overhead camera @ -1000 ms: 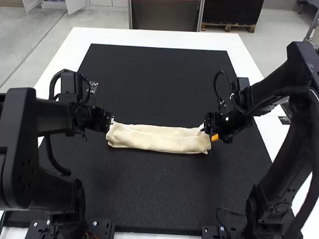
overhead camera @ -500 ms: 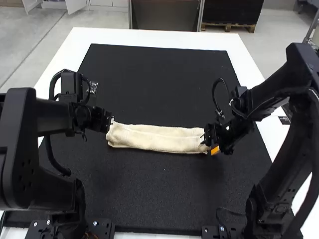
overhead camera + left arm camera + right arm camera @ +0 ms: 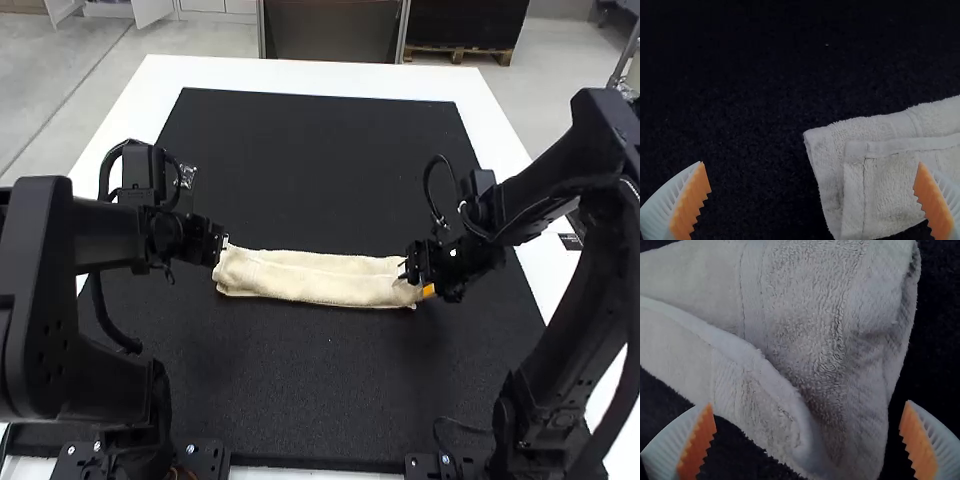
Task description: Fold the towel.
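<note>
White table with a large black mat on it, seen from behind two black robot arms. The left arm and the right arm stand on either side, their grippers facing each other across the mat. Between the grippers lies a cream towel, folded into a long, narrow strip. The mat extends beyond both grippers to its far edge, and back from them toward the arm bases, so there is room ahead of and behind the strip.

The left gripper is at one short end of the towel, its fingers spread wide. The right gripper is at the opposite end, also wide, with the towel end between its fingers, ungripped.

The high view gives the strip's full length; the wrist views bring out its layers. From the left wrist, a pale hem edges an upper layer set in from the lower one, whose corner lies between the ribbed orange pads. From the right wrist, a thick raised edge runs slantwise over the cloth toward the gripper, the end rumpled beside it.
</note>
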Controlling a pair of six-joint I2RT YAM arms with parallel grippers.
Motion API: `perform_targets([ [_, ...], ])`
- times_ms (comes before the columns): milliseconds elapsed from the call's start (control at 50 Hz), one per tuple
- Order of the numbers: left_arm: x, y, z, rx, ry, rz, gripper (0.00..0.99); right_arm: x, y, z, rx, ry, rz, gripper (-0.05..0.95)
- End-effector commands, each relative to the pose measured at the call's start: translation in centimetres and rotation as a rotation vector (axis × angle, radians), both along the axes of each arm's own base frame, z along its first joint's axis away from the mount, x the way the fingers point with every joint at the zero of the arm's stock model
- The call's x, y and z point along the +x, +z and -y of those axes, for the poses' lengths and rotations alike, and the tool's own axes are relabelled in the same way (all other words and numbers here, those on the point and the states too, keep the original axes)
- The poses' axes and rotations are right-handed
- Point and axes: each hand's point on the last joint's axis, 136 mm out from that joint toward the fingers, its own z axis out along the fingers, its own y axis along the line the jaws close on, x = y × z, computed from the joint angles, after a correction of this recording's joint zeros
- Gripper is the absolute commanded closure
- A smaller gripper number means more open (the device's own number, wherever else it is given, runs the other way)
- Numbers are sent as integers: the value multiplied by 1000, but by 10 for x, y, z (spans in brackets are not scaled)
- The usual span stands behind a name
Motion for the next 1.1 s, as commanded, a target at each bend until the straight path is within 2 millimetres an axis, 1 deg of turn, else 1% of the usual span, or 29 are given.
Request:
perform_targets([
  [0, 3, 11, 1, -9, -1, 36, 43, 5, 9, -9, 25, 4, 15, 49],
  [220, 3, 11, 1, -9, -1, 36, 43, 1, 2, -11, 23, 9, -3, 52],
  [400, 3, 11, 2, -9, -3, 36, 43, -2, -10, -9, 11, 7, -17, 57],
  [460, 3, 11, 2, -10, -2, 35, 43, -4, -13, -10, 8, 17, -25, 110],
  [500, 2, 11, 1, -10, -2, 34, 43, -5, -15, -10, 7, 24, -28, 167],
  [540, 3, 11, 2, -10, -2, 35, 43, -6, -16, -10, 6, 25, -30, 239],
  [580, 3, 12, 1, -11, -2, 36, 43, -6, -16, -10, 4, 28, -27, 346],
  [620, 3, 12, 1, -11, 1, 37, 43, -6, -16, -10, 4, 31, -22, 466],
  [660, 3, 12, 2, -12, -2, 38, 43, -6, -16, -10, 2, 38, -16, 666],
  [680, 3, 13, 2, -11, -1, 40, 43, -5, -16, -10, 1, 39, -13, 741],
  [700, 3, 14, 2, -12, -1, 44, 43, -4, -16, -10, 2, 39, -9, 854],
  [720, 3, 15, 1, -11, 1, 46, 43, -3, -15, -11, 2, 39, -4, 925],
  [900, 3, 21, 2, -8, -1, 67, 43, -4, -16, -10, 7, 27, -12, 920],
  [1080, 3, 18, 1, -28, 17, 62, 43, 4, -4, -15, 40, 35, 7, 920],
])
